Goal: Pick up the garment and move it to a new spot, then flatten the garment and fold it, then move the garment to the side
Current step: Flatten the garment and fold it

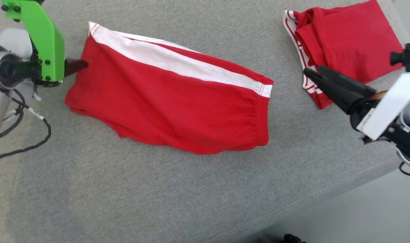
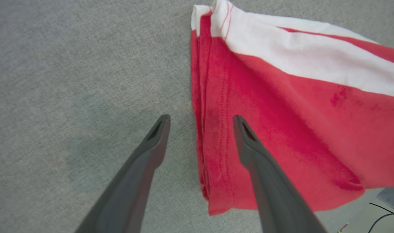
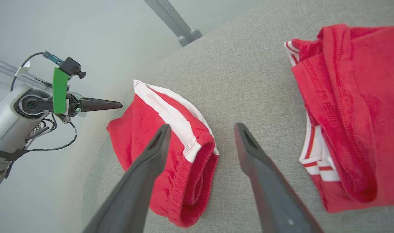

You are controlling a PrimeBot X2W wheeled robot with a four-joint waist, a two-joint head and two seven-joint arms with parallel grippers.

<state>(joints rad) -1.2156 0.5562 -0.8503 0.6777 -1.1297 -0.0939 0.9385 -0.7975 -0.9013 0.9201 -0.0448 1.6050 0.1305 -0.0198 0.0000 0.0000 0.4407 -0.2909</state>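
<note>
Garment: the red shorts with a white side stripe [image 1: 171,108] lie flat in the middle of the bench, hem end toward the robot's left and elastic waistband toward its right.
Lie of the cloth: mostly smooth, with a few soft creases. At the hem the layers look stacked, so I judge it already doubled leg over leg.
Left pincer [image 2: 201,119]: wide and holding nothing. It straddles the hem edge, one finger over the red cloth and the other over bare bench.
Right pincer [image 3: 202,127]: wide and holding nothing. It hangs off the waistband end, between the shorts and the other garment.
Other garment [image 1: 346,44]: a red piece with striped trim, folded, at the far right and apart from the shorts.
Bench [image 1: 124,195]: grey woven covering, with bare room in front of the shorts.
Step in hand: flatten and fold, I'd say, with both pincers free between grasps.
Next move: the left pincer needs to pinch every layer at the hem end. Then one end can be carried over the other with the edges kept square.
</note>
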